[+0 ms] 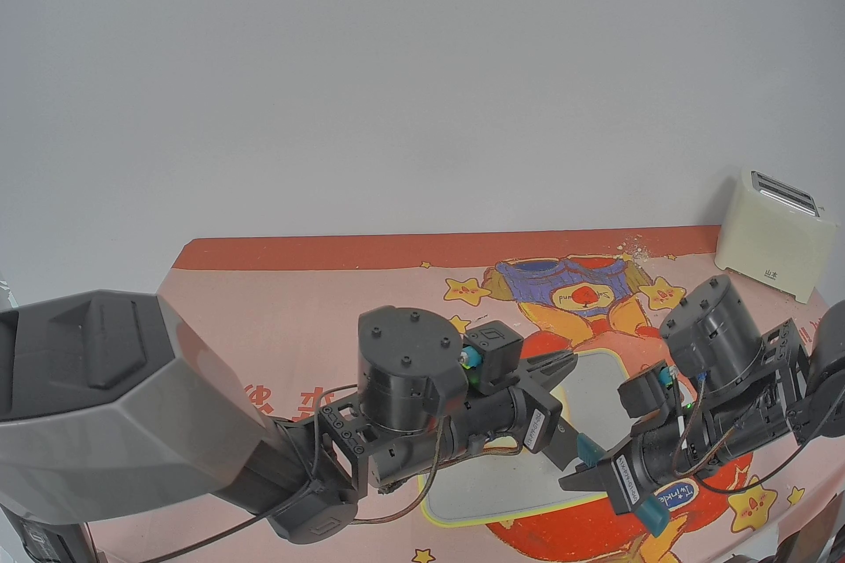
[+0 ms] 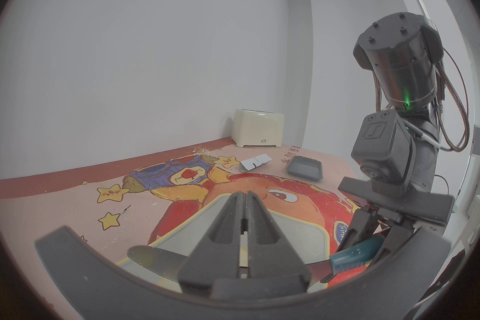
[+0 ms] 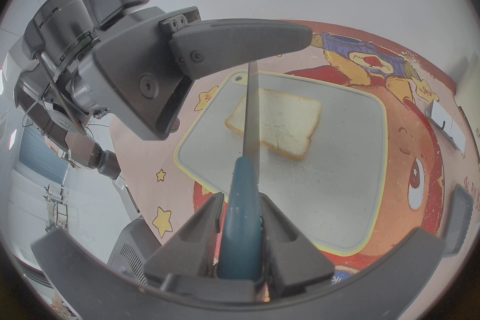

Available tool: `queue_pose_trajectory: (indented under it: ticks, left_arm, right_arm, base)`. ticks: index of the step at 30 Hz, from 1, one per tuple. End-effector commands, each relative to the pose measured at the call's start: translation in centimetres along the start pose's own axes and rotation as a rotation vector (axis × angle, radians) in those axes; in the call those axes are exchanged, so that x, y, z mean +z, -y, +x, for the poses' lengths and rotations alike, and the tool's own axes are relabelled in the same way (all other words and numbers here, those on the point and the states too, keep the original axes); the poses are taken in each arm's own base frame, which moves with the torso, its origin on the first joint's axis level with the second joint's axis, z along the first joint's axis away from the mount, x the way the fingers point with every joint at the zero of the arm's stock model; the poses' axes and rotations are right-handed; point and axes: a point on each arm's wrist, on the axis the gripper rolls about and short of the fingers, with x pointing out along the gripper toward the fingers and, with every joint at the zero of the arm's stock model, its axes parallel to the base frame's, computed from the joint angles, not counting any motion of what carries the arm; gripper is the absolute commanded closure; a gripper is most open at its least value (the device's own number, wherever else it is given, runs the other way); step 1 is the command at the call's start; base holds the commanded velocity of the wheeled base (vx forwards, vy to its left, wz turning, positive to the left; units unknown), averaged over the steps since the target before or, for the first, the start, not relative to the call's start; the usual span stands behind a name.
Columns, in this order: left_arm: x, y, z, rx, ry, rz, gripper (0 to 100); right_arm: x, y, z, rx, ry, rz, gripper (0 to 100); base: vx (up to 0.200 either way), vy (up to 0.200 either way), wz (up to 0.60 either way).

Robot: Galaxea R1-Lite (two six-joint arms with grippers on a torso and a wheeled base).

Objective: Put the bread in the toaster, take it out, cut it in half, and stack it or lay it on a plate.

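The bread slice (image 3: 285,123) lies flat on the cutting board (image 3: 345,176). The right gripper (image 3: 241,208) is clamped on the teal handle of a knife (image 3: 251,126), and the blade reaches over the slice. The left gripper (image 2: 245,216), fingers pressed together, hangs over the board above the blade's tip. The toaster (image 1: 775,233) stands beyond the board.

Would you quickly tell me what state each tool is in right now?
Left tool: shut, holding nothing.
Right tool: shut on the knife, gripped by its teal handle.
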Motion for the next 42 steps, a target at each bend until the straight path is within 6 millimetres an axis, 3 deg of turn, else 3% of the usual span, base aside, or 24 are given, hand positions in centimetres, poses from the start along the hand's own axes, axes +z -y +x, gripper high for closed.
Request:
queue_pose_trajectory:
  ticks: [1, 17, 25, 42]
  left_arm:
    - [0.0, 0.0, 0.0, 0.000, 0.000, 0.000, 100]
    - [-0.4, -0.1, 0.6, -0.003, -0.005, -0.001, 100]
    - [-2.3, 0.6, 2.0, -0.020, -0.043, -0.001, 100]
    - [-2.6, 0.5, 2.1, -0.017, -0.050, -0.002, 100]
  right_arm:
    - [0.1, 0.0, -0.2, 0.000, 0.010, 0.001, 100]
    - [-0.5, 1.1, 0.1, -0.024, -0.017, 0.029, 100]
    - [-0.5, 1.0, 0.4, -0.022, -0.026, 0.026, 100]
    - [-0.6, 1.2, 0.4, -0.030, -0.030, 0.038, 100]
  base:
    - [0.000, 0.000, 0.00]
    - [0.000, 0.000, 0.00]
    - [0.000, 0.000, 0.00]
    - [0.000, 0.000, 0.00]
